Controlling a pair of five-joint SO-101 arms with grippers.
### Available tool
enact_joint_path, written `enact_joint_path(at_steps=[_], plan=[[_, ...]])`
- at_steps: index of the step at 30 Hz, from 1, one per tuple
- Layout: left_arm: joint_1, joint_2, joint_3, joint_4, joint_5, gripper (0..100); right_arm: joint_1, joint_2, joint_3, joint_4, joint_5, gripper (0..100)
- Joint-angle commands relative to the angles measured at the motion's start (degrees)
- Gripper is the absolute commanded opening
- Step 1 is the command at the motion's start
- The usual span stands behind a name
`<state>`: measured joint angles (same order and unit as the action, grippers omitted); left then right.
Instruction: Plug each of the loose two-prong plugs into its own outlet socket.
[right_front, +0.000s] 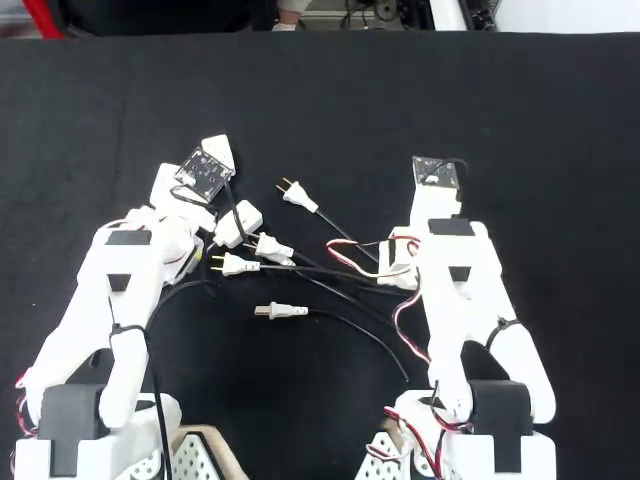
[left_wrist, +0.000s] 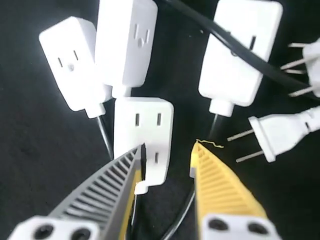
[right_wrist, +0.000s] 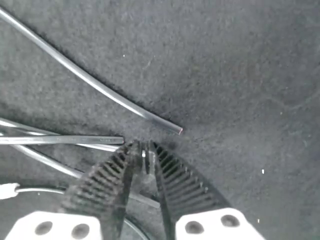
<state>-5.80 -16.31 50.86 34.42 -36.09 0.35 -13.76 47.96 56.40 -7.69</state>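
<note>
Four loose plugs lie unplugged around the middle of the bench (right_front: 320, 90), between the two arms. The far plug (right_front: 292, 192) sits closest to the far edge. The second plug (right_front: 272, 246) and third plug (right_front: 235, 264) lie side by side close to the left arm (right_front: 120, 290). The near plug (right_front: 282, 311) lies closest to the near edge. Their black cords (right_front: 350, 275) cross one another and run toward the right arm (right_front: 460, 280). The white sockets (right_front: 240, 222) bunch at the left arm's tip, toward the left edge from the plugs. A broad band of black bench runs from this cluster to the far edge and out to both side edges. The near edge is crowded by the two arm bases.

The left wrist view shows the cluster closer than the high view does: four sockets packed together, slots facing the camera. The left claw (left_wrist: 167, 150) is partly open at the nearest socket (left_wrist: 142, 135). Its grey fingertip is over the middle of that socket's face, and its yellow finger (left_wrist: 215, 180) stands just beside it. A neighbouring plug (left_wrist: 280, 135) lies just past the yellow finger, its prongs bare and pointing toward the sockets.

The right wrist view shows the right claw (right_wrist: 145, 147) clenched, fingertips almost meeting low over the cloth. It is near a cord's loose end (right_wrist: 177, 130) and several other cords. Whether anything is pinched between the tips cannot be told.
</note>
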Motion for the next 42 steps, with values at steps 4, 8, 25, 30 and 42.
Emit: enact_joint_path(at_steps=[4,8,25,30,42], plan=[[-1.5,-2.4,-1.0,-1.6,-2.5,20,1.0,0.0,-3.2,-0.7,-0.4,2.1],[-4.6,-1.8,-0.5,-3.7,-3.3,28,1.0,0.0,-3.2,-0.7,-0.4,2.1],[-6.5,-1.7,2.1,-9.4,-3.2,28,1.0,0.1,-3.2,-0.8,-0.4,2.1],[-0.4,-2.4,13.5,-20.9,-3.6,22,1.0,0.1,-3.2,-0.8,-0.4,2.1],[-1.3,-2.4,15.5,-25.0,-6.0,21,1.0,0.1,-3.1,-0.8,-0.4,2.1]])
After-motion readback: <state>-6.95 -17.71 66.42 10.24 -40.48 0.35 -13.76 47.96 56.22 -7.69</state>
